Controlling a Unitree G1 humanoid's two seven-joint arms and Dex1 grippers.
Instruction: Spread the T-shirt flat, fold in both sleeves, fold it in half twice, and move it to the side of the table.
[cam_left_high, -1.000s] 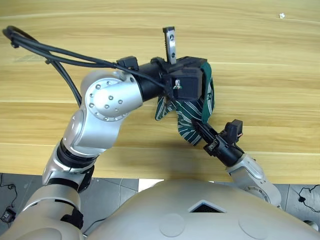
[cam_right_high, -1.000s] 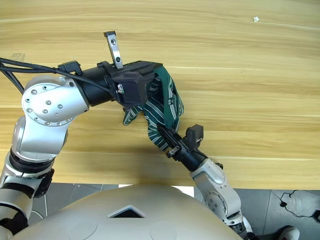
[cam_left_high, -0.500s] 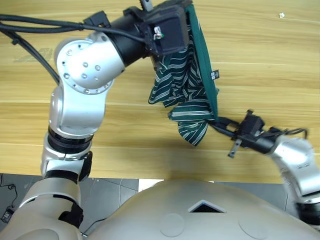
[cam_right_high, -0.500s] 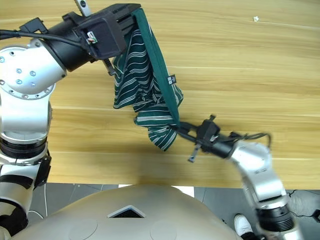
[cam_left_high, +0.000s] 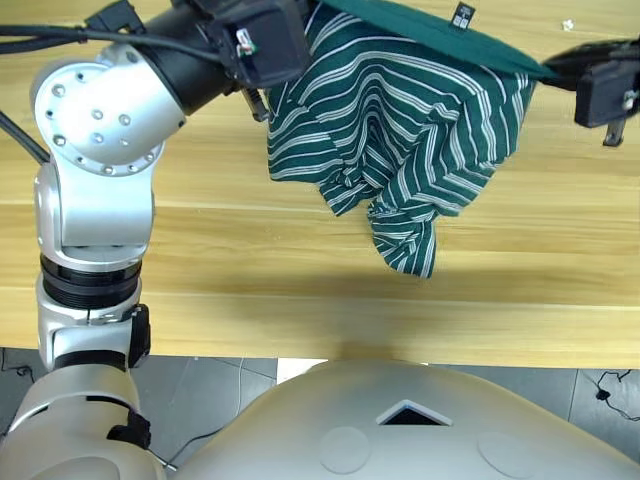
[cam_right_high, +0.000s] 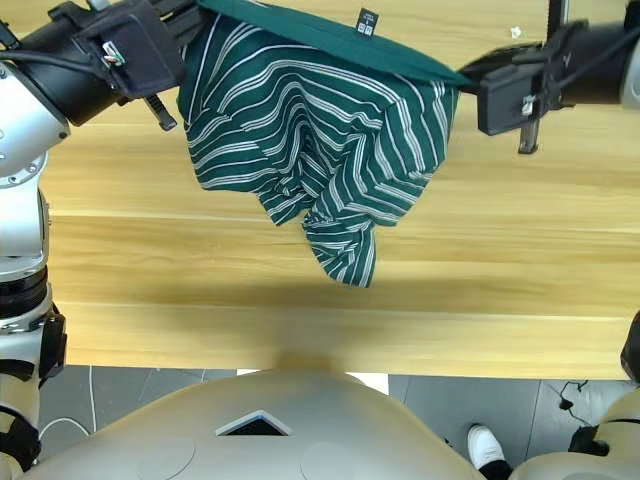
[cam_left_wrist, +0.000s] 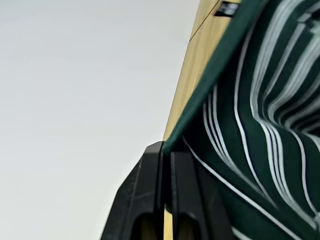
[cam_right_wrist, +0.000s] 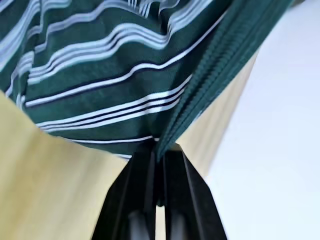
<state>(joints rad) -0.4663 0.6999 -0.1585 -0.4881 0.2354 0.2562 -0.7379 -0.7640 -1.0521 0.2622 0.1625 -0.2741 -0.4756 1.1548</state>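
A dark green T-shirt with white stripes (cam_left_high: 400, 130) hangs in the air above the wooden table (cam_left_high: 200, 250), stretched between my two grippers by its plain green hem. My left gripper (cam_left_wrist: 165, 150) is shut on the hem's left end, high at the upper left. My right gripper (cam_right_wrist: 159, 150) is shut on the hem's other end at the upper right, seen in the right eye view as a black block (cam_right_high: 500, 85). The rest of the T-shirt droops in bunched folds (cam_right_high: 340, 240) above the table.
The table's near edge (cam_left_high: 300, 345) runs across in front of me, with grey floor below it. A small white scrap (cam_left_high: 567, 24) lies far back on the right of the table.
Both arms rose and spread apart, the right swinging far to the right. The T-shirt went from a hanging bunch to a wide sheet stretched along its hem.
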